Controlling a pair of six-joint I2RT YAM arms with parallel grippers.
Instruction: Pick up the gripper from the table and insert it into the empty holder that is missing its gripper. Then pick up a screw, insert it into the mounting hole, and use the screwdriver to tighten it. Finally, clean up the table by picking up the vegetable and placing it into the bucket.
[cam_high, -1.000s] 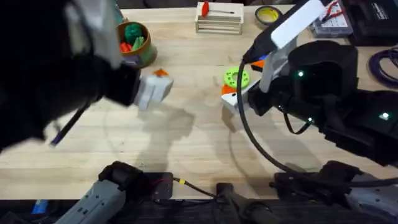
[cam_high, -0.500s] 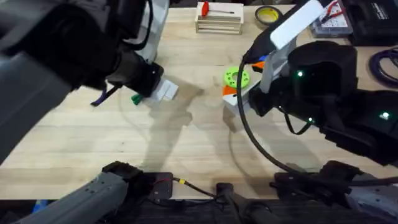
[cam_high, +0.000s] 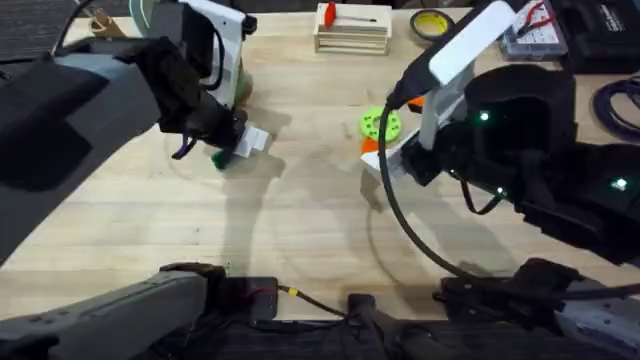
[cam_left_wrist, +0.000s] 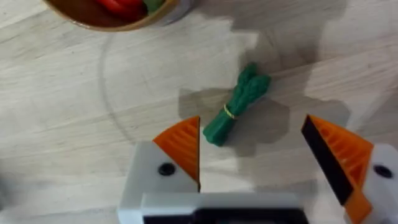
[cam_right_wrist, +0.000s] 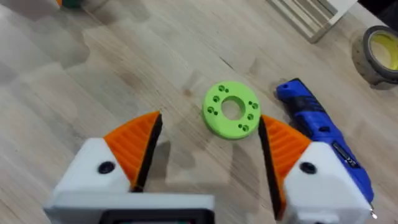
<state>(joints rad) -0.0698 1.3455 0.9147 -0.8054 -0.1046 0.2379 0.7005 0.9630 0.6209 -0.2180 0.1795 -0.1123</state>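
left gripper spread over the vegetable; right gripper spread above the green disc

the left arm reaches across the far-left part of the table (cam_high: 300, 230). its left gripper (cam_left_wrist: 255, 155) hangs over the wood with both orange pads wide apart. the vegetable (cam_left_wrist: 237, 104), a small dark green bundle tied with a thin yellow band, lies flat on the table between the two pads, closer to one of them, touching neither as far as the wrist view shows. in the overhead view a bit of green (cam_high: 219, 159) shows just beside the white finger blocks of the left gripper (cam_high: 235, 148).

the bucket (cam_left_wrist: 118, 12) sits just beyond the vegetable, on the far side; its golden-brown rim is visible, with red and green items inside. in the overhead view the arm hides most of the bucket.

the right gripper (cam_right_wrist: 208, 146) is also spread, orange pads well apart, holding nothing. the green disc (cam_right_wrist: 231, 109), a ring with small holes, lies flat on the table between and beyond the pads. the screwdriver (cam_right_wrist: 320, 124), blue, lies on the table just right of the disc, apart from it. a yellow tape roll (cam_right_wrist: 381, 53) sits farther off. from overhead the green disc (cam_high: 380, 124) lies near the table's middle, with the right gripper (cam_high: 385, 158) just on its near side.

a small wooden rack (cam_high: 352, 30) with a red-handled tool on top stands at the far edge.
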